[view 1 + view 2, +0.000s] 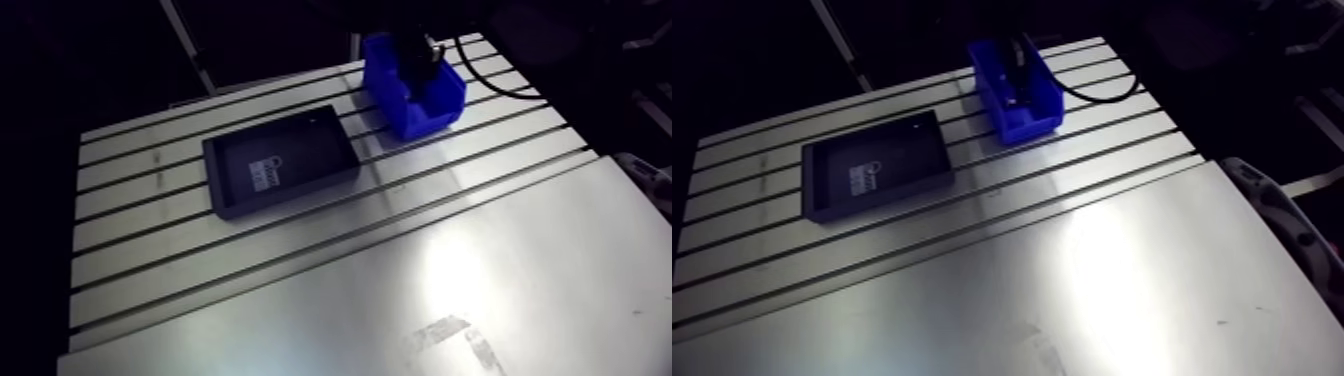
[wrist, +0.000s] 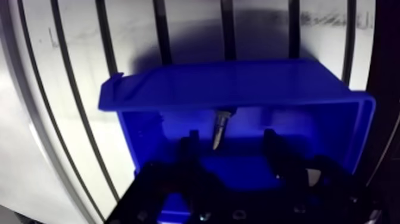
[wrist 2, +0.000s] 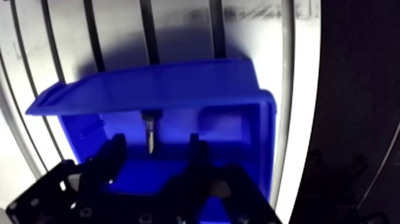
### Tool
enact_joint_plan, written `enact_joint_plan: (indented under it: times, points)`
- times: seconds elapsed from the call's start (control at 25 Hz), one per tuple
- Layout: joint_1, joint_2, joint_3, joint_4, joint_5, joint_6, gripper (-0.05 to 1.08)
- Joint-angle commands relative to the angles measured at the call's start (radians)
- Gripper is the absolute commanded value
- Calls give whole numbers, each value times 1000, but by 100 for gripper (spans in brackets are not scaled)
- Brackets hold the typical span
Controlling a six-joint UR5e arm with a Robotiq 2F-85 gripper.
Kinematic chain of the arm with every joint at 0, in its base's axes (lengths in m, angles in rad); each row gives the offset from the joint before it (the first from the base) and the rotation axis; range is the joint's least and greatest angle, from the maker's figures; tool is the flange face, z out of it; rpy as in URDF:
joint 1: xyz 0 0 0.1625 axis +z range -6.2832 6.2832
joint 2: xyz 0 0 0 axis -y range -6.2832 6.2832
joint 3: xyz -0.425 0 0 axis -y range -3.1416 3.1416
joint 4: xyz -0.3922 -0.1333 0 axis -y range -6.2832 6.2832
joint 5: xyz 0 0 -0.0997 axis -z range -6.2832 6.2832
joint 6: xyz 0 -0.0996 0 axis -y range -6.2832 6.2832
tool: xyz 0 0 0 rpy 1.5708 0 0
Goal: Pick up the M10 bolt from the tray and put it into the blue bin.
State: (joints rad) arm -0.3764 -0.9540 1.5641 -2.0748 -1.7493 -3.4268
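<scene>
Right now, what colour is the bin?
The bin is blue, clearest in the wrist view.

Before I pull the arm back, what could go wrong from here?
1. The open jaws look dipped between the walls of the blue bin. A sideways retreat could catch a wall and drag the bin across the table, so lifting straight up first seems safer.
2. The M10 bolt rests free by the far wall, just ahead of the jaws. Closing them or pushing forward might knock it.
</scene>
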Motion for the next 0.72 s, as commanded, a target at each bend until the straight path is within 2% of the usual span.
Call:
enact_joint_plan:
  times: [0.04,0.2,0.32,0.48,0.56,0.68,0.72]
  points:
    - [0,-80,0,78,9,3,1]
    - [0,-163,6,120,11,6,1]
    - [-1,-215,6,153,15,72,1]
    - [2,-297,6,233,35,316,1]
    - [5,-328,4,290,57,490,1]
    - [5,-364,0,370,112,737,1]
    - [5,-374,0,379,123,810,1]
